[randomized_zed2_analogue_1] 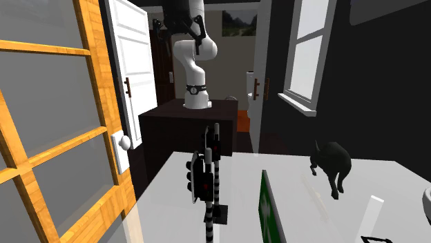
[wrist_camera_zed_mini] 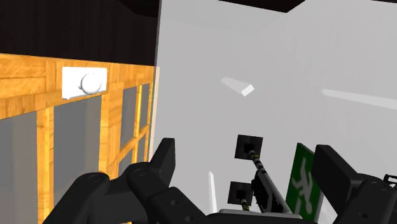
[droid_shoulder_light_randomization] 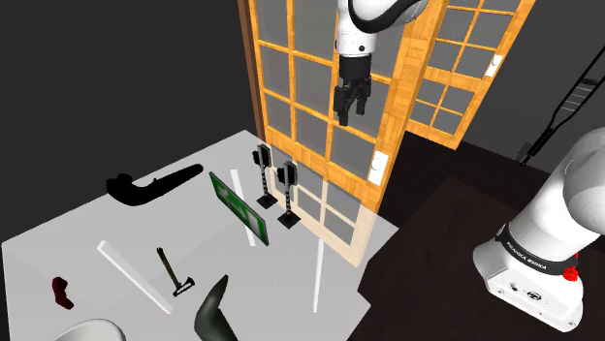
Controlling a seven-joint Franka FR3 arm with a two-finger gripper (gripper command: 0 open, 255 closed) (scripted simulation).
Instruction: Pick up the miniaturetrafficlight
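Two miniature traffic lights, black heads on striped poles with square black bases, stand side by side on the white table [droid_shoulder_light_randomization: 87,232]: one [droid_shoulder_light_randomization: 264,174] farther back, one [droid_shoulder_light_randomization: 289,194] nearer the table's edge. In the second exterior view they are the near light [randomized_zed2_analogue_1: 202,181] and the one behind it [randomized_zed2_analogue_1: 211,143]. My gripper [droid_shoulder_light_randomization: 351,108] hangs open high above them, in front of the door. From the wrist I look down on both bases [wrist_camera_zed_mini: 249,146] [wrist_camera_zed_mini: 240,191] between my spread fingers [wrist_camera_zed_mini: 162,159]; nothing is held.
An orange-framed glass door [droid_shoulder_light_randomization: 310,97] with a white knob plate [wrist_camera_zed_mini: 86,81] stands tight against the table. A green sign [droid_shoulder_light_randomization: 238,206] leans beside the lights. Farther off lie a black curved object [droid_shoulder_light_randomization: 145,187], white bars [droid_shoulder_light_randomization: 318,276] [droid_shoulder_light_randomization: 136,276], a small hammer-like tool [droid_shoulder_light_randomization: 175,271] and a red piece [droid_shoulder_light_randomization: 62,291].
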